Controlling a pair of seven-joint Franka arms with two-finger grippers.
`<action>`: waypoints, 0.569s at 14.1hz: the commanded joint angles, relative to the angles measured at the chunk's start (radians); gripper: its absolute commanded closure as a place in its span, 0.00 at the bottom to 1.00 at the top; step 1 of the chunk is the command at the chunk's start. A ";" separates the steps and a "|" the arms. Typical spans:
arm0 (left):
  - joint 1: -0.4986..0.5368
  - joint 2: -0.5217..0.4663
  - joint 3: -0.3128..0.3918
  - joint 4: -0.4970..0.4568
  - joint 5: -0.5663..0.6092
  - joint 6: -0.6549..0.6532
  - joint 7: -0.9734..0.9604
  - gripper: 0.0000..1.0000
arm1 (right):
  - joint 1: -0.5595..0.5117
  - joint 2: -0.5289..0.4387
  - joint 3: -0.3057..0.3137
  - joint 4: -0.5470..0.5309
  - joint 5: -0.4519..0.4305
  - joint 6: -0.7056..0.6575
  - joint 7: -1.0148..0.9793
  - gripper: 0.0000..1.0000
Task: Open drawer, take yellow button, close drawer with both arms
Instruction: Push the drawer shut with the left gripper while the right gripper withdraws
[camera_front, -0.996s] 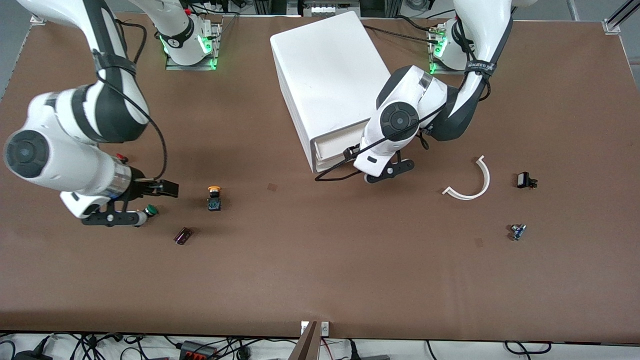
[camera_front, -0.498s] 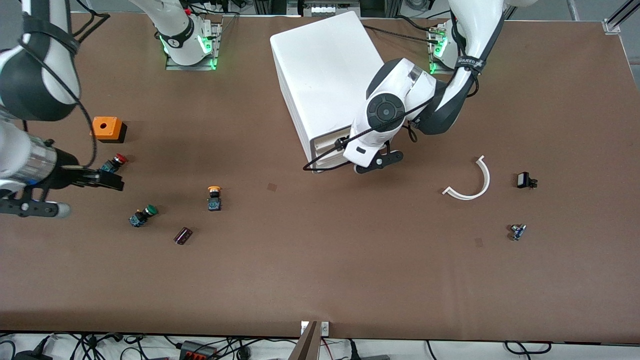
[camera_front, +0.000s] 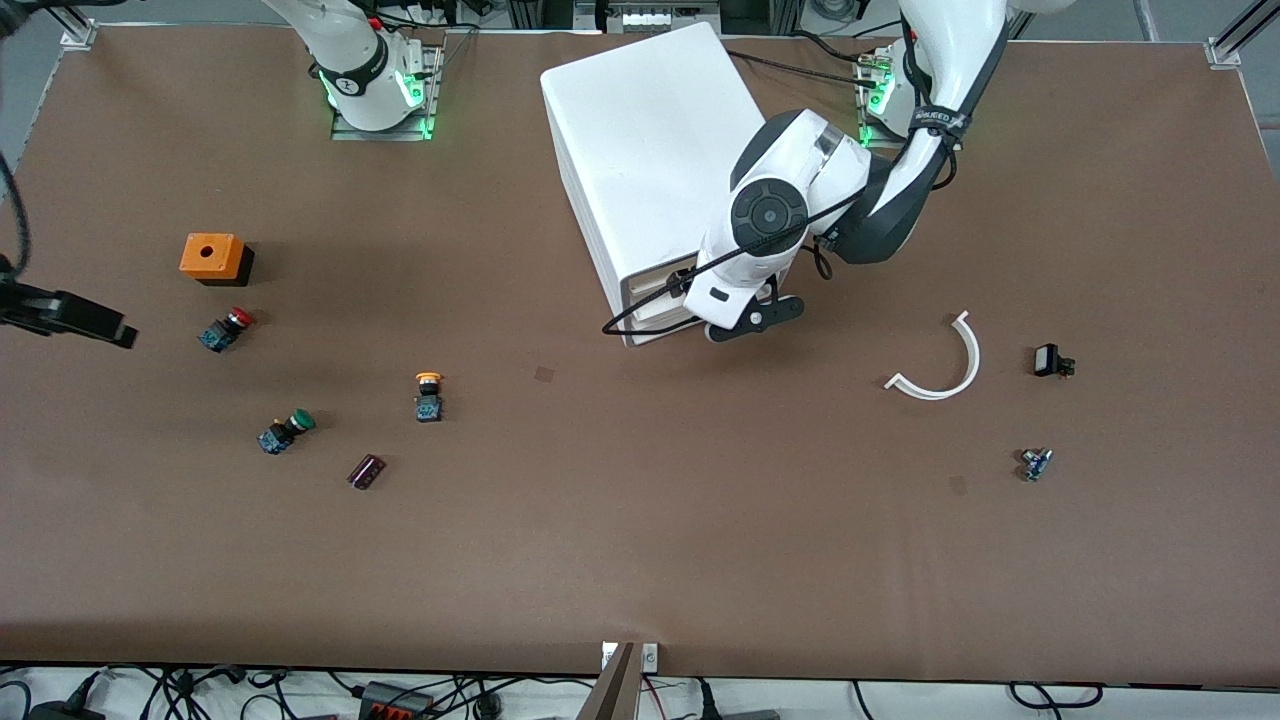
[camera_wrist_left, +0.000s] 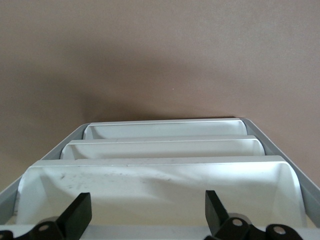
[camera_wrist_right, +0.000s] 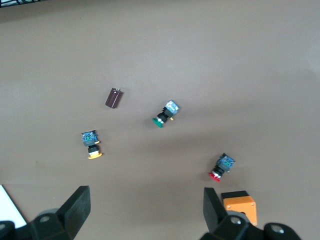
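Observation:
The white cabinet (camera_front: 640, 130) stands mid-table, and the left arm's hand hangs over its front edge. In the left wrist view my left gripper (camera_wrist_left: 146, 215) is open just above the top drawer (camera_wrist_left: 160, 185), empty, with the two lower drawers stepped below it. A strip of that drawer (camera_front: 652, 288) shows in the front view. The button (camera_front: 428, 394), orange-yellow cap on a black-and-blue body, lies on the table toward the right arm's end. My right gripper (camera_wrist_right: 146, 212) is open and empty, high over the table, with the button (camera_wrist_right: 92, 145) well below it. Only a black part of that hand (camera_front: 70, 315) shows at the front view's edge.
Near the button lie a red-capped button (camera_front: 225, 328), a green-capped button (camera_front: 285, 432), a dark red cylinder (camera_front: 366, 471) and an orange box (camera_front: 212, 257). Toward the left arm's end lie a white curved strip (camera_front: 945, 365), a small black part (camera_front: 1050, 360) and a small blue part (camera_front: 1035, 463).
The right arm has swung up and away from the buttons toward its end of the table, uncovering the orange box. The left hand has moved in over the cabinet's front.

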 joint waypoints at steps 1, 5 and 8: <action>0.037 -0.035 -0.007 -0.012 0.009 0.005 0.017 0.00 | -0.041 -0.028 0.044 -0.006 0.001 -0.020 -0.025 0.00; 0.096 -0.033 0.001 0.078 0.135 -0.043 0.152 0.00 | -0.030 -0.088 0.044 -0.093 -0.020 -0.017 -0.007 0.00; 0.169 -0.033 0.001 0.167 0.216 -0.132 0.312 0.00 | -0.030 -0.157 0.045 -0.201 -0.040 0.035 -0.008 0.00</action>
